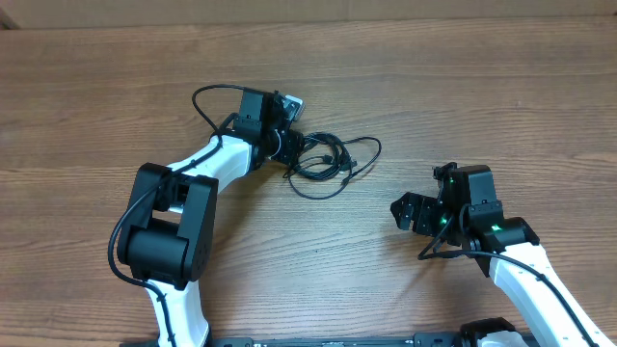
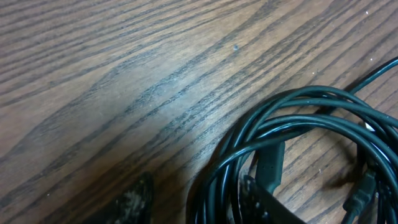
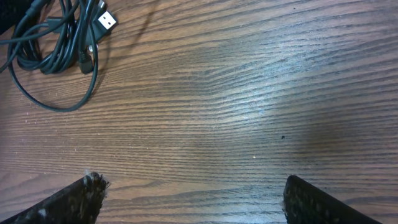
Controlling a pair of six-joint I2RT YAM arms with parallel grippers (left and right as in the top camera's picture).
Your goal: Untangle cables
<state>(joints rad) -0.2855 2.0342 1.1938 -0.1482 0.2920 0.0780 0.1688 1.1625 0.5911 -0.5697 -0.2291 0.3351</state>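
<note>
**Q:** Where do the cables lie?

**A:** The cables [image 1: 326,157] lie in one loose black bundle on the wooden table [image 1: 434,77]. They sit near its middle, a little toward the far edge. One thin loop sags out toward the right edge. In the right wrist view a silver plug [image 3: 107,20] sticks out of the coil.

**Q:** How is the left arm posed?

**A:** It rises from the near edge, left of centre, and folds at a bulky black elbow. Its white forearm reaches diagonally toward the far edge and the middle of the table. The left gripper [image 1: 287,145] meets the left side of the bundle.

**Q:** Are its jaws closed on anything?

**A:** No, they stand apart. In the left wrist view one fingertip [image 2: 134,202] rests outside the coil on bare wood. The other sits within the loops, so several strands run between the two. I cannot tell whether either finger presses on a strand.

**Q:** And the right arm?

**A:** It comes in from the near right corner, with its white forearm angled toward the middle. The right gripper [image 1: 405,212] points toward the left edge and is well apart from the bundle. Its jaws are spread wide over bare wood grain. In its own camera the cables appear only in the far left corner.
</note>
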